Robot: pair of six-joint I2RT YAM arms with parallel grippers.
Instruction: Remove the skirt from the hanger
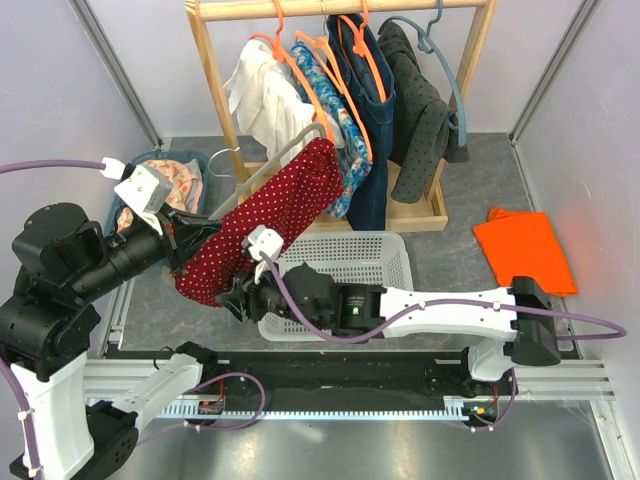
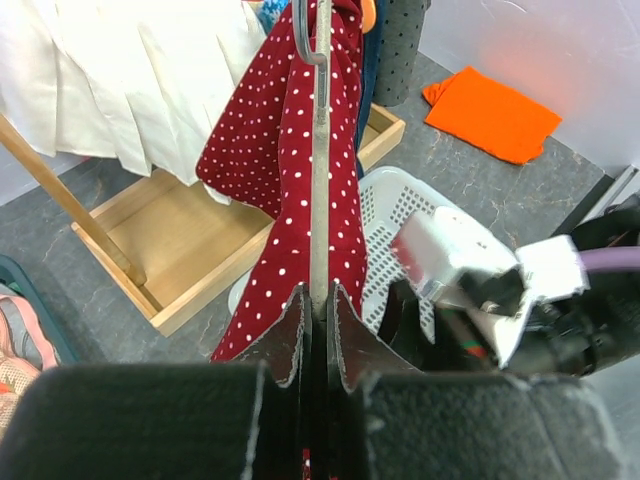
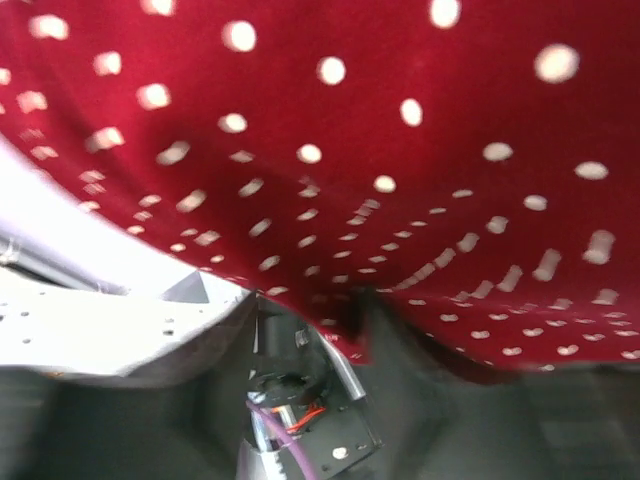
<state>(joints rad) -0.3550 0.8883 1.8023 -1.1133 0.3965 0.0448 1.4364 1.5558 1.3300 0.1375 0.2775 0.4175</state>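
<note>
The red white-dotted skirt (image 1: 285, 200) hangs over a grey hanger (image 1: 262, 172) that slants from the rack down to the left. My left gripper (image 1: 185, 248) is shut on the hanger's bar (image 2: 320, 180), with the skirt (image 2: 262, 150) draped on both sides of it. My right gripper (image 1: 232, 298) is at the skirt's lower hem. In the right wrist view the skirt (image 3: 330, 130) fills the top. My right gripper (image 3: 310, 312) sits just under it with its jaws apart, and a fold of the hem hangs by the right finger. The view is blurred.
A white plastic basket (image 1: 345, 262) stands under the skirt. A wooden rack (image 1: 420, 210) behind holds several other garments on orange and blue hangers. An orange cloth (image 1: 525, 248) lies at the right. A bin of clothes (image 1: 180, 180) is at the left.
</note>
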